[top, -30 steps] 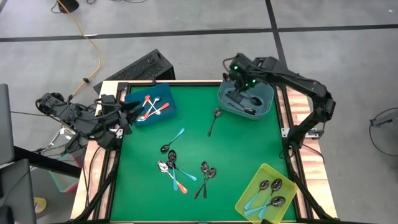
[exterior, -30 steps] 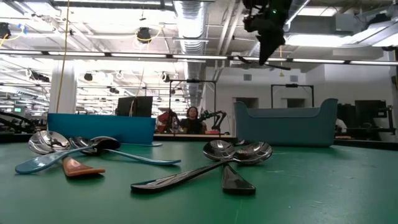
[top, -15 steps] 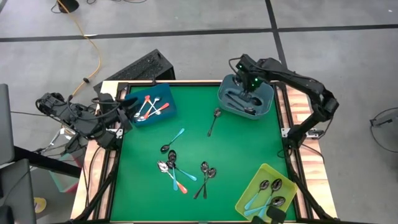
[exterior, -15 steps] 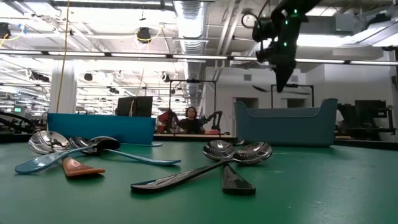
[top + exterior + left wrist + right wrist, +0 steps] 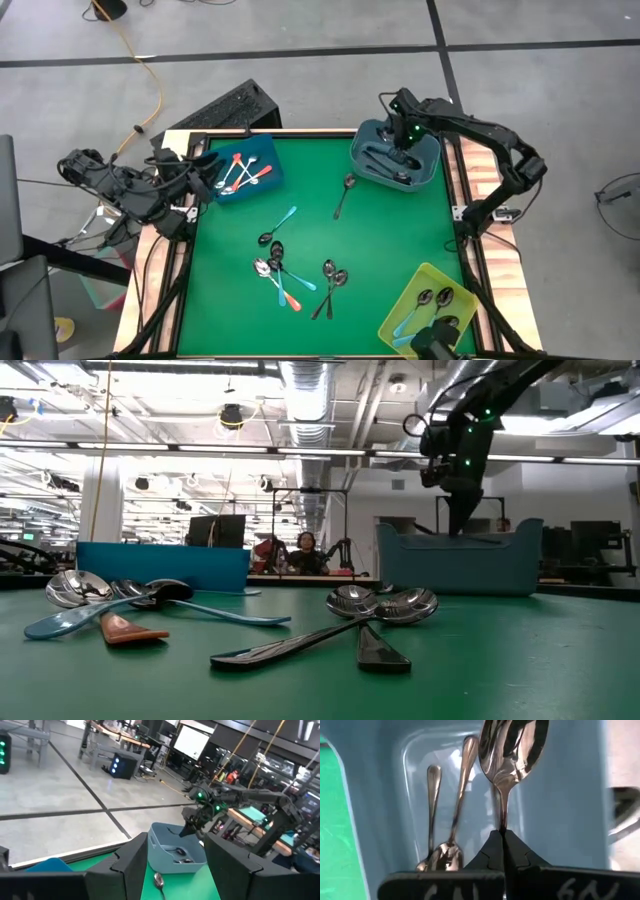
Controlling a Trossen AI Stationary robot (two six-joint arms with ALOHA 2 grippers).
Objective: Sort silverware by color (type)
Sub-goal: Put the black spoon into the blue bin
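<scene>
Right pincer (image 5: 501,836) — closed on a plain metal spoon (image 5: 512,750) by its handle — has come down from above into the grey-blue bin (image 5: 372,152), far right of the tabletop (image 5: 400,235); release is judged next. Left pincer (image 5: 200,180) open, waiting by the blue bin (image 5: 268,150).

The table (image 5: 400,215) has a green top inside a wooden frame. Three bins stand on it: a grey-blue bin (image 5: 372,157) directly beneath the right gripper (image 5: 404,146), a blue bin (image 5: 268,152) just beside the left gripper (image 5: 200,178), and a yellow-green bin (image 5: 408,300) well apart from both grippers, at the near corner on the right arm's side. A dark metal spoon (image 5: 344,193) lies near the grey-blue bin. A light blue spoon (image 5: 279,224) lies toward the middle. Beyond it, farther from both grippers, lie a cluster of mixed spoons (image 5: 277,275) and a few dark spoons (image 5: 331,280).
</scene>
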